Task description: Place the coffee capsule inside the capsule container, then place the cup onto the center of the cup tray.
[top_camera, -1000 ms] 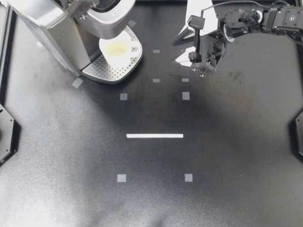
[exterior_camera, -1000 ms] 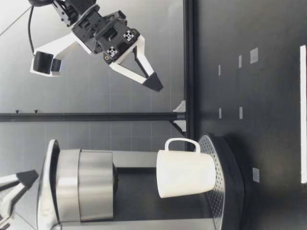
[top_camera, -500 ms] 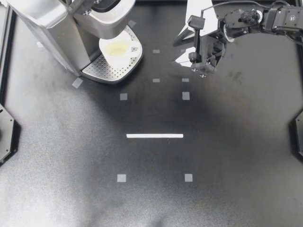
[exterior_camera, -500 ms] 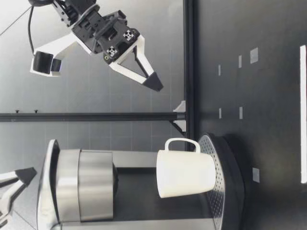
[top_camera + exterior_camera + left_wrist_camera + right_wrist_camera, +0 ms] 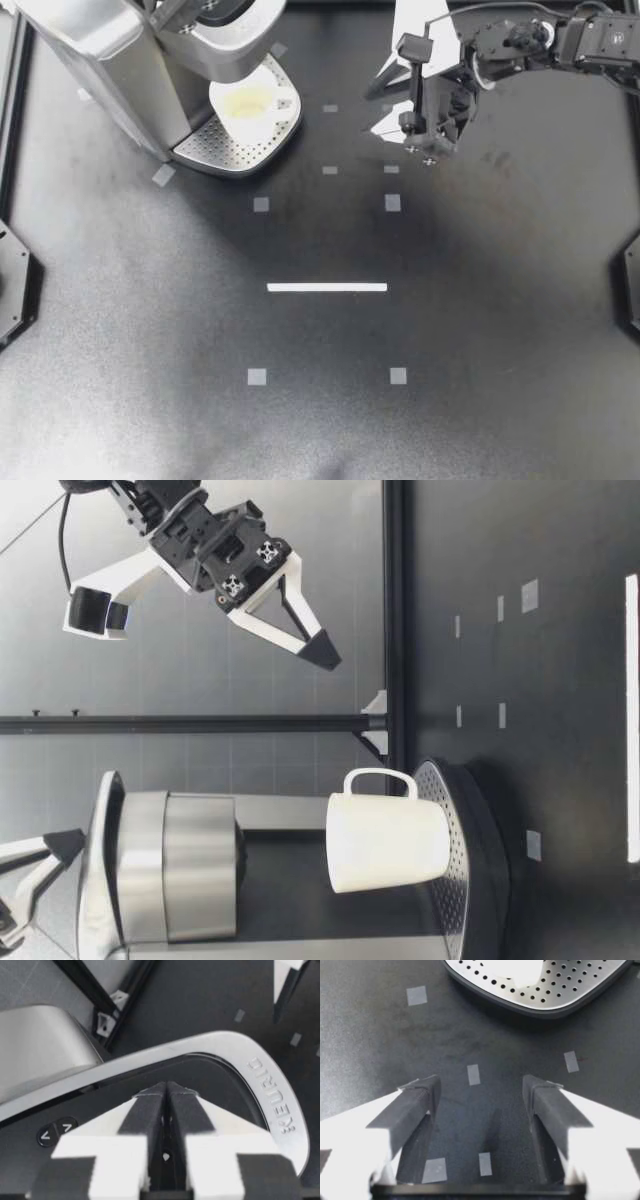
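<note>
From above, the coffee machine (image 5: pixel 120 60) hides part of the cup (image 5: pixel 247 104), and the edge cuts off my left tool (image 5: pixel 172 13).

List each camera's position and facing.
Top: overhead, facing straight down; coffee machine, cup, my right gripper.
Low: table height, facing across; cup on tray, right gripper aloft.
Left wrist: on left arm, facing the coffee machine's top; left gripper shut.
Right wrist: on right arm, facing table and tray; fingers open.
Shared: top and low both show the cup.
</note>
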Controlling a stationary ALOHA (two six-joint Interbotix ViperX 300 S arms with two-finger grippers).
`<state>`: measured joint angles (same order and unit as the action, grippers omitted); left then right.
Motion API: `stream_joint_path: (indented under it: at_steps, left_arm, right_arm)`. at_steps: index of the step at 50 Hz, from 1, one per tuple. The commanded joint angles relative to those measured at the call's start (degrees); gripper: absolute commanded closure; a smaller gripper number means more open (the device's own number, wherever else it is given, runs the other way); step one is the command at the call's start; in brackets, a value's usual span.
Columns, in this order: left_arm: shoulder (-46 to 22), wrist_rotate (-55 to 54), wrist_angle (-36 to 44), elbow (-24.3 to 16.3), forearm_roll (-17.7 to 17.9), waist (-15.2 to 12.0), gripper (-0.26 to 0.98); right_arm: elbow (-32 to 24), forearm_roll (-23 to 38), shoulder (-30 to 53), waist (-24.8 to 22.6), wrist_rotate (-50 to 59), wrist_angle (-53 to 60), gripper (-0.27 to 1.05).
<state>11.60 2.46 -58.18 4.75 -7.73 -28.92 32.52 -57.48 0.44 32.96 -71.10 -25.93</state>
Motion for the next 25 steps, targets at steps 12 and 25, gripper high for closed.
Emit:
stream_joint_path:
  at_steps: [12, 25]
  left_arm:
    - [-0.79, -0.62, -1.58, 1.85, 0.26, -0.18, 0.61]
    - [0.97, 0.26, 2.9, -0.97, 0.18, -0.09, 0.61]
  right_arm:
    - [-0.88, -0.26, -0.88, -0.18, -0.18, 0.0, 0.16]
    - [-0.79, -0.35, -1.58, -0.18, 0.09, 0.0, 0.16]
